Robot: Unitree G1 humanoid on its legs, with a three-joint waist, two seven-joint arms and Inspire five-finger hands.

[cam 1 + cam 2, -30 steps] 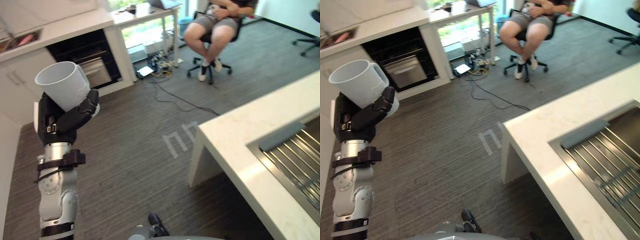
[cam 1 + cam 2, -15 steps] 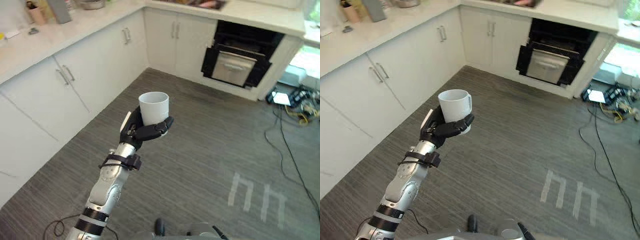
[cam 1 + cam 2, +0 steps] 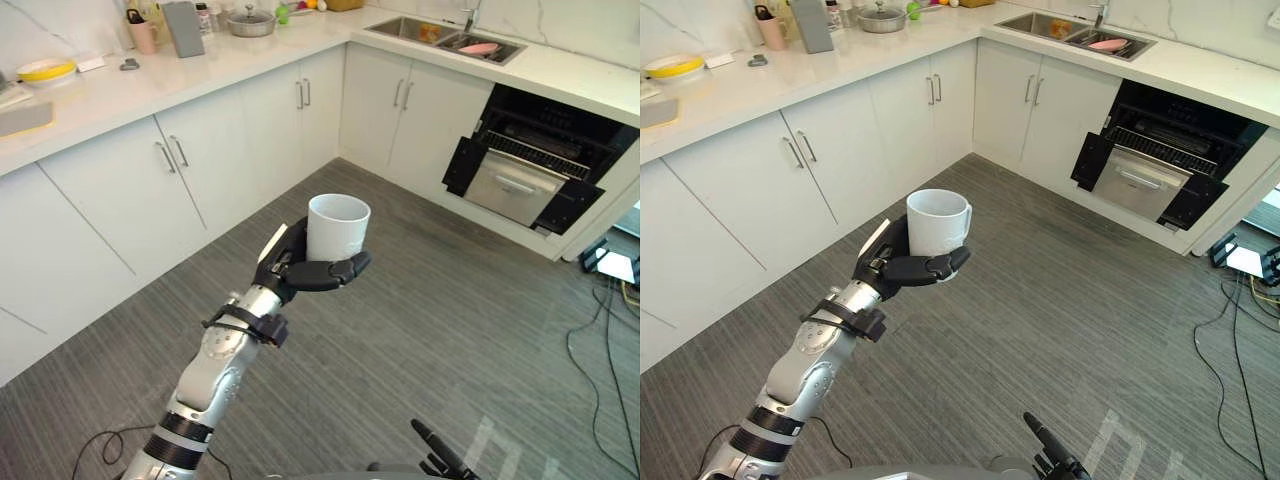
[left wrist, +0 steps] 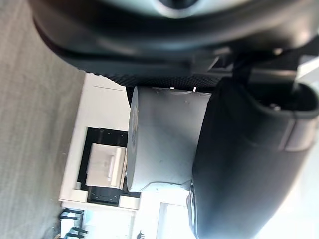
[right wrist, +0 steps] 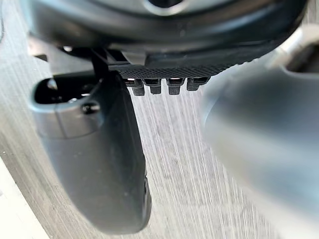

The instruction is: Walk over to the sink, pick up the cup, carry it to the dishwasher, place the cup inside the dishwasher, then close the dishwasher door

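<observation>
Carrying step right now, so: keep the cup (image 3: 337,226) upright and level, steer toward the open dishwasher (image 3: 522,170) far right under the tabletop (image 3: 585,82) beside the sink (image 3: 440,35), and skip any quick wrist swings on the way. Sits mouth-up in the left robot hand (image 3: 300,270), clamped round its lower half by curled fingers and thumb, held out over the floor (image 3: 430,320) mid-scene, well apart from the dishwasher. Right robot hand (image 3: 437,462) low and near, carrying nothing, probably relaxed though hard to read.
</observation>
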